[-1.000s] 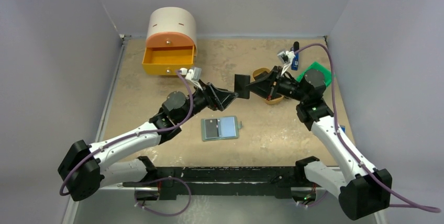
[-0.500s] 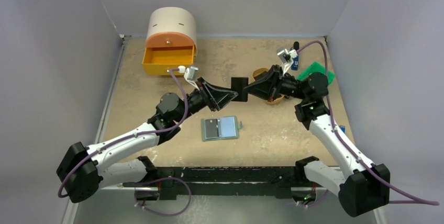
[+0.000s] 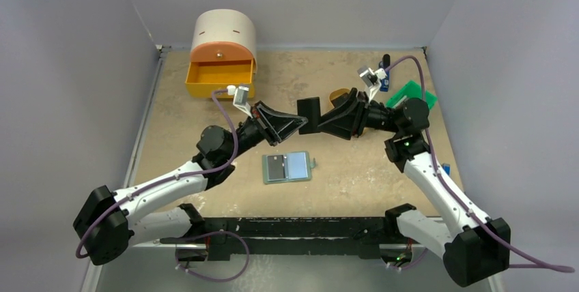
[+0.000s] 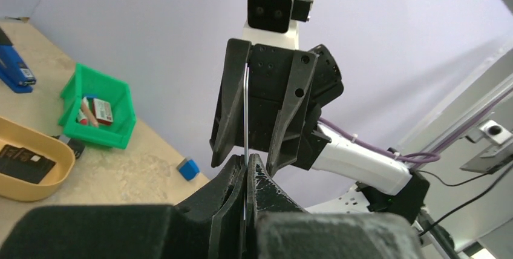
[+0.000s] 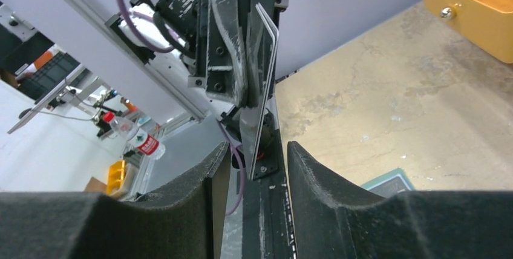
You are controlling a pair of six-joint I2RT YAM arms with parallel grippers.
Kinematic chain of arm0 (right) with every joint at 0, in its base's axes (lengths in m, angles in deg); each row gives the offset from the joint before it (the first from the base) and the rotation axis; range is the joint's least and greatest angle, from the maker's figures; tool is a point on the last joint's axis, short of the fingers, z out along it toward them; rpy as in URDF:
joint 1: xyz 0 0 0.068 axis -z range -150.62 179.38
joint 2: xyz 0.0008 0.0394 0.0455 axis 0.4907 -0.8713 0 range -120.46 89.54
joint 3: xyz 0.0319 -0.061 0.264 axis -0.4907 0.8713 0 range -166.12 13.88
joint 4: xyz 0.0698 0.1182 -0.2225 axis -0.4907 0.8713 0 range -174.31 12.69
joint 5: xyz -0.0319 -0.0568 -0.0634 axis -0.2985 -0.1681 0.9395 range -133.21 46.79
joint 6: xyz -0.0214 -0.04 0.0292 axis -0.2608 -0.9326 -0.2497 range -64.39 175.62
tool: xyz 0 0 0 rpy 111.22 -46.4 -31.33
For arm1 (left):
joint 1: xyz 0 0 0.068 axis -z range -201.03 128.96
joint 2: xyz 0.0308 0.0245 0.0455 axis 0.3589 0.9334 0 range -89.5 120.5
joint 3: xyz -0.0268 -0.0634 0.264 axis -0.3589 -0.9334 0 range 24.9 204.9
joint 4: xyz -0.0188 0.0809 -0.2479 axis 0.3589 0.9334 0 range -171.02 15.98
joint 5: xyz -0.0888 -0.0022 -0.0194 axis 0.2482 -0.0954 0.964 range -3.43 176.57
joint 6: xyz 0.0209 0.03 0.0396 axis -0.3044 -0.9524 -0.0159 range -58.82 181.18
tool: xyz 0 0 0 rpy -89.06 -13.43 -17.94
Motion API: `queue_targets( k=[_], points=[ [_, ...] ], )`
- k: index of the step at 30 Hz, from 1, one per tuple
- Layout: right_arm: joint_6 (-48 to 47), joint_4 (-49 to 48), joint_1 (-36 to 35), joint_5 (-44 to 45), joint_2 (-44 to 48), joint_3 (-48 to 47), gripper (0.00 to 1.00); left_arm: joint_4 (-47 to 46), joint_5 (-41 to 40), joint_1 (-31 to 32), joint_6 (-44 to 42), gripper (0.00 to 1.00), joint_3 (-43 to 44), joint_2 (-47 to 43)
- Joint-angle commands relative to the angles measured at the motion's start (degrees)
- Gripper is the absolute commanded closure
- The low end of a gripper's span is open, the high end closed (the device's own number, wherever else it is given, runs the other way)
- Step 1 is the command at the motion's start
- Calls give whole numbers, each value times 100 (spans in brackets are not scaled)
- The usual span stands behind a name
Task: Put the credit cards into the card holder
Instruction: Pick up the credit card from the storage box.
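1. Black plastic: one credit card hangs upright in the air above the middle of the desk, where the two claws meet tip to tip.
2. Left gripper: the jaws are pinched narrow on the card's edge. In the left wrist view the card shows edge-on as a thin pale line rising from between the fingertips.
3. Right gripper: the jaws stand parted, one finger on either side of the card's opposite edge. The right wrist view shows a gap on both sides. The left wrist view shows the card running close along one finger; whether they touch cannot be told.
4. Card holder: it lies open and flat on the desk with its pale blue pockets up. It sits midway between the left and right edges and nearer the near edge, below the held card and well apart from it.
5. Tan tray: it stands toward the far right corner and holds further cards, black and lying flat. A green bin stands just beside it.
6. Orange drawer: it is pulled open at the far left corner, well apart from both claws.
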Motion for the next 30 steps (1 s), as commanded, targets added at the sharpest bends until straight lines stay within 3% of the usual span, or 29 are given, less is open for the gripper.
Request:
queue_targets(
  k=[1,6,16,30],
  points=[
    [386,-573,-26,-234,417,110,57,-1093,169,-80,620,100,-219,-220],
    [1153,-1505,-26,-130,506,250,54,-1526,271,-136,983,100,-385,-236],
    [960,-1042,-27,18,559,56,57,-2065,429,-150,1326,100,-431,-133],
    [898,-793,-45,169,529,-139,47,-2064,567,-149,1347,100,-318,117]
  ],
)
